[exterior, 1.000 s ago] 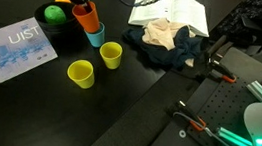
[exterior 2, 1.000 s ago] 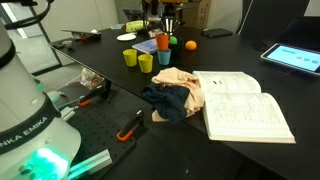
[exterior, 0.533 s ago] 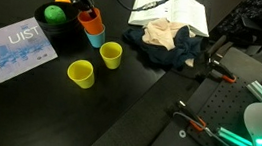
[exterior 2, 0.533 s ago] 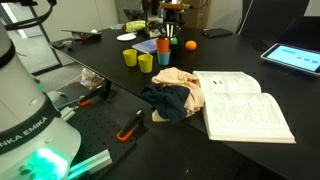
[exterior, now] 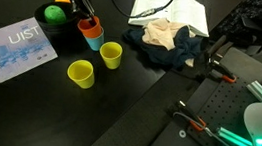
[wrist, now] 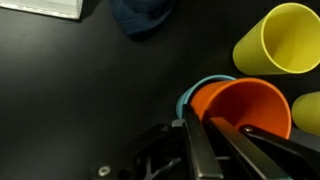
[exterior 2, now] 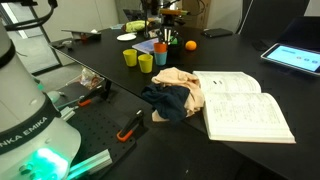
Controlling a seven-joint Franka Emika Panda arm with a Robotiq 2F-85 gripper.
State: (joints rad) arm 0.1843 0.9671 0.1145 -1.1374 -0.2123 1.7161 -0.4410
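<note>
On the black table, left of the open book, your gripper pinches shut on the rim of the orange cup sitting in the blue cup; hold it level, clear of the yellow cup just beside.

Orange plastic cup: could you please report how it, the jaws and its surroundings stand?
Jaws shut on rim of orange plastic cup. Cup sits tilted inside light-blue plastic cup. Two yellow plastic cups close beside it.
</note>
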